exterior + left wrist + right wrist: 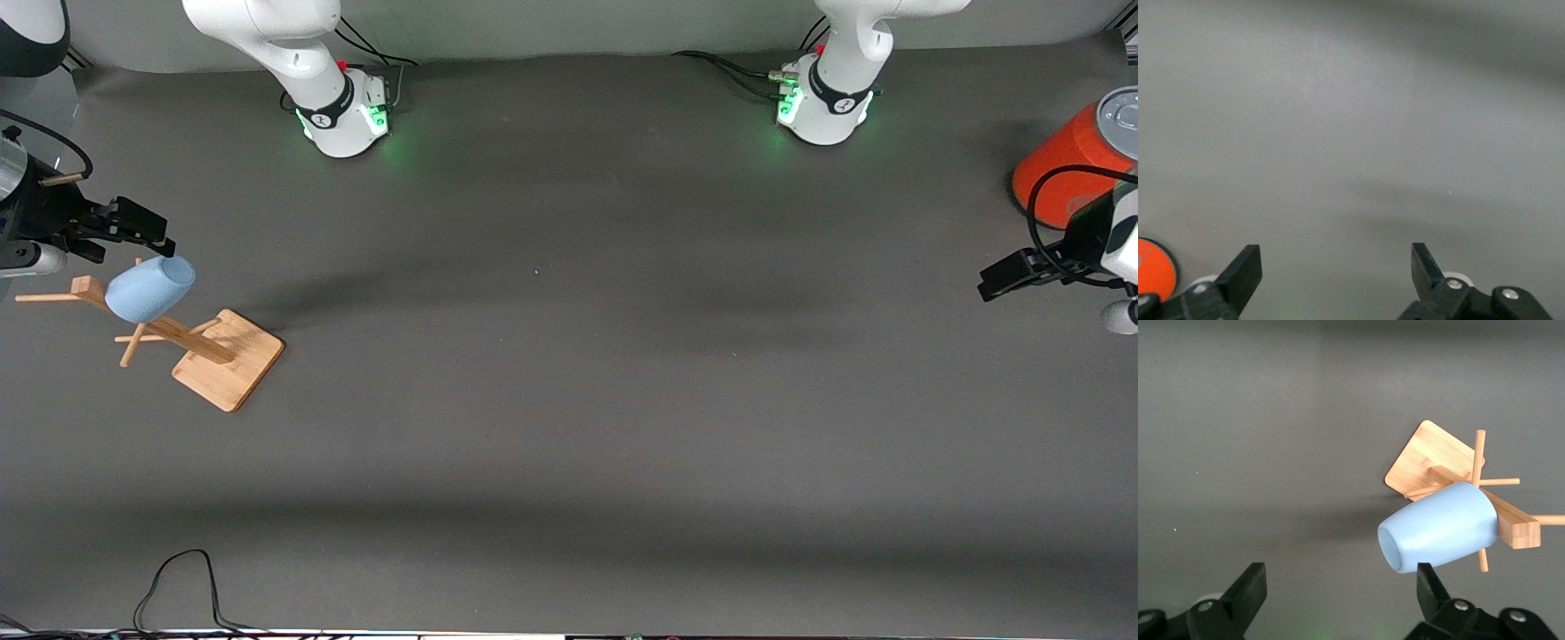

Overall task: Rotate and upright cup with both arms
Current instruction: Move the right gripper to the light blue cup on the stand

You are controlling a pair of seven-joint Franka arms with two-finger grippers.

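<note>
- The right gripper (pixel 142 233) was found just beside the cup (pixel 151 288), its fingers spread wide and nothing held between them.
- The cup was found hung on a peg of the wooden rack (pixel 228 359), tilted, with its base toward the right gripper's camera.
- The left gripper (pixel 1009 274) was found waiting well apart from the cup, near the orange can (pixel 1062 164), fingers likewise spread.
- Risk was judged: a skewed closing on the smooth tapered wall could let the cup slip, or the light rack could be dragged and toppled with it.
</note>
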